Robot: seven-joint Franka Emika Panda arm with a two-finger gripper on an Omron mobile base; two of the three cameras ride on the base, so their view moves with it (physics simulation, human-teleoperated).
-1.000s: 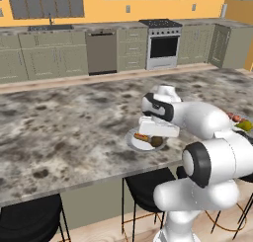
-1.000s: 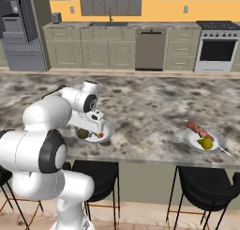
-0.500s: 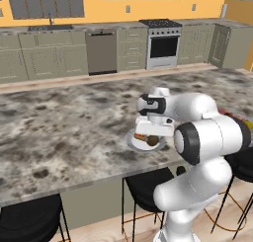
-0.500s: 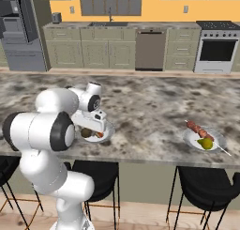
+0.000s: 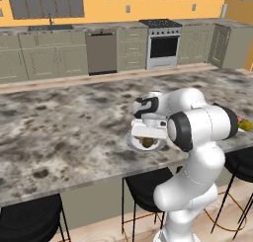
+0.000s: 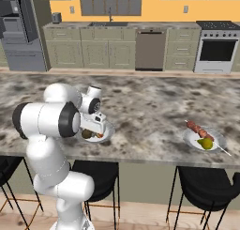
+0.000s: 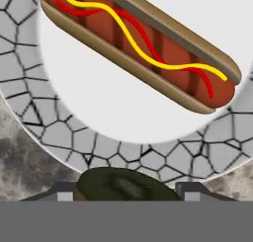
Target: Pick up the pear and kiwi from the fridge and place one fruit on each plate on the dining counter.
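My gripper (image 5: 147, 136) hangs just over the near rim of a pale-grey plate (image 5: 132, 143) on the dining counter (image 5: 69, 127), shut on the dull-brown kiwi (image 5: 147, 142). In the hand view the kiwi (image 7: 123, 182) sits between the two tips of the gripper (image 7: 126, 192), above the plate's crackled rim (image 7: 54, 132), with a hot dog (image 7: 143, 51) beyond it. From the right, the gripper (image 6: 89, 129) and kiwi (image 6: 87, 134) are at the plate's (image 6: 109, 130) left side. The yellow-green pear (image 6: 205, 143) lies on the second plate (image 6: 218, 139). The fridge (image 6: 18, 32) stands far back left.
A skewer of reddish food pieces (image 6: 197, 129) shares the pear's plate. Black stools (image 6: 96, 175) stand under the counter's near edge. A stove (image 5: 163, 43) and a dishwasher (image 5: 101, 51) line the back wall. My own bulky arm (image 5: 197, 125) leans over the counter edge.
The arm's elbow has swung round beside the plate while the hand stayed over the hot-dog plate. The kiwi remains between the fingers.
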